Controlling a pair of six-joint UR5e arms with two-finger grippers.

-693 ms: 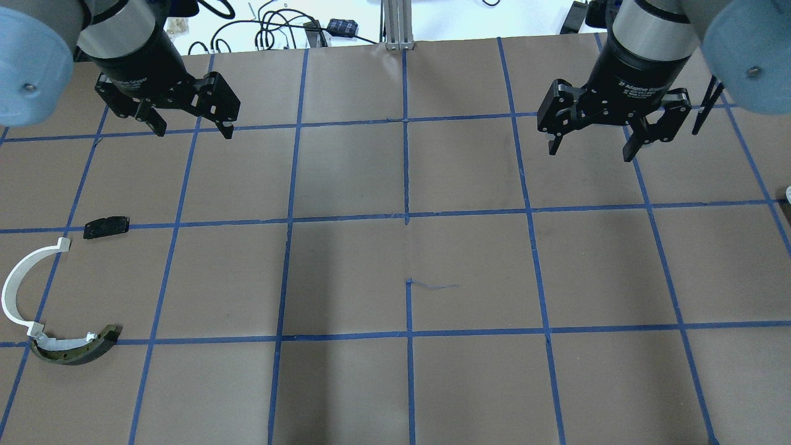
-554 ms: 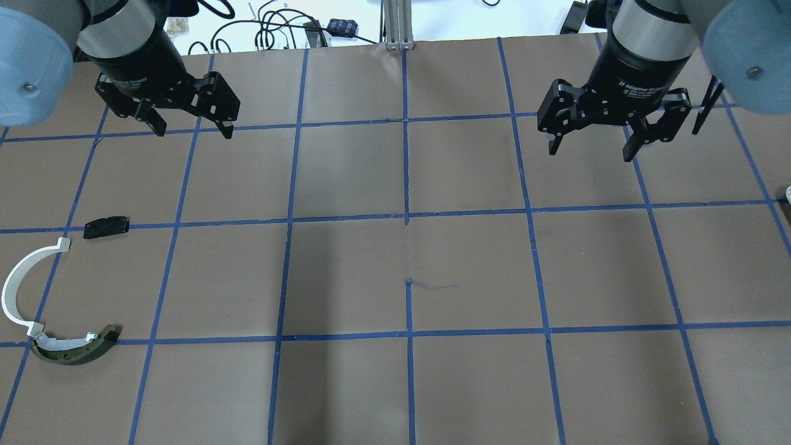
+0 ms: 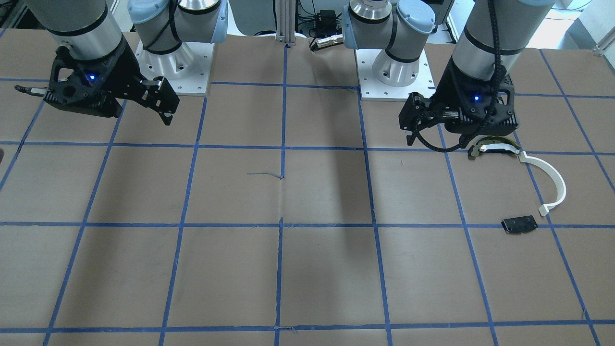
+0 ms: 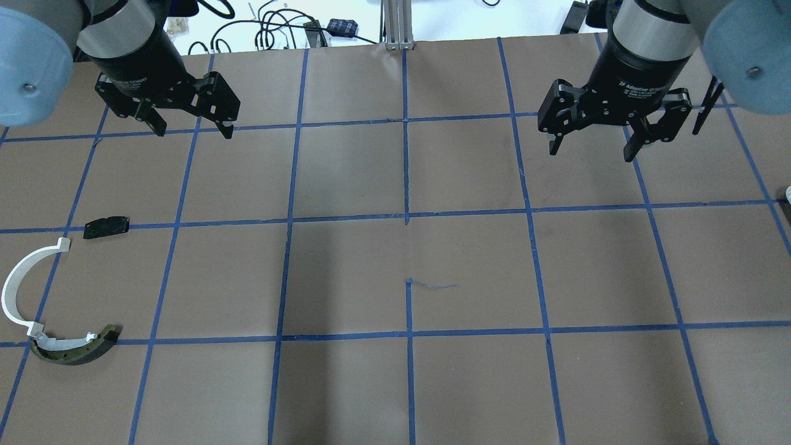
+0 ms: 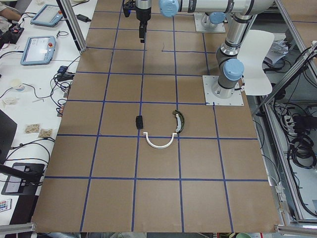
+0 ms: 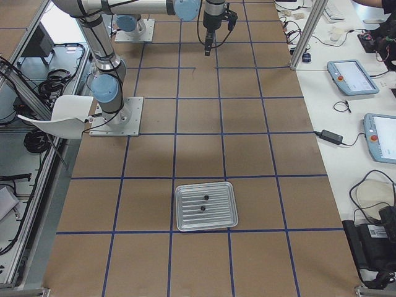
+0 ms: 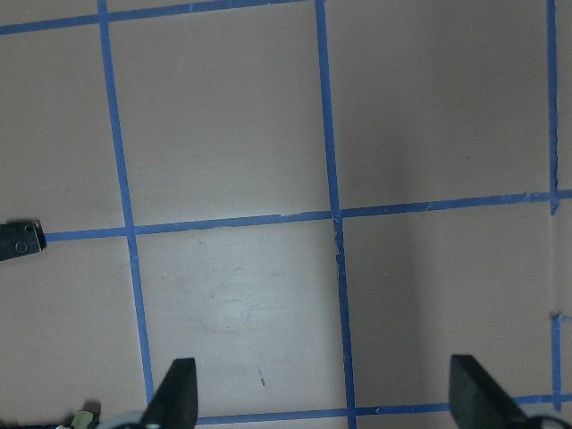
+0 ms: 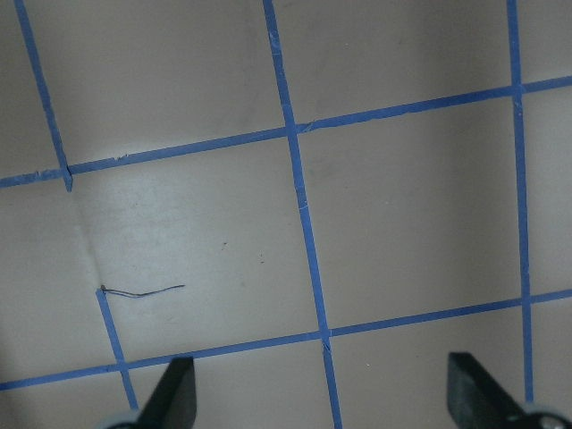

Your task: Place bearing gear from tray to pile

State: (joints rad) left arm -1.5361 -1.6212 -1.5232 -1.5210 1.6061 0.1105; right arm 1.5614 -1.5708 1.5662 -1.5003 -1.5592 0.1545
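Note:
The pile lies at the table's left: a thin white curved strip (image 4: pixel 17 281), a dark-and-tan arched piece (image 4: pixel 77 351) and a flat black plate (image 4: pixel 106 227). A metal tray (image 6: pixel 216 219) shows only in the exterior right view, with two small dark parts (image 6: pixel 205 197) on it; I cannot tell which is the bearing gear. My left gripper (image 4: pixel 195 131) is open and empty, hovering beyond the pile. My right gripper (image 4: pixel 590 153) is open and empty over the far right of the table. Both wrist views show only bare paper between open fingers.
The table is brown paper (image 4: pixel 408 383) with a blue tape grid. Cables (image 4: pixel 272 28) lie past the far edge. Tablets (image 6: pixel 352 77) sit on a side bench. A white seat (image 6: pixel 65 114) stands by the robot base (image 6: pixel 114 117).

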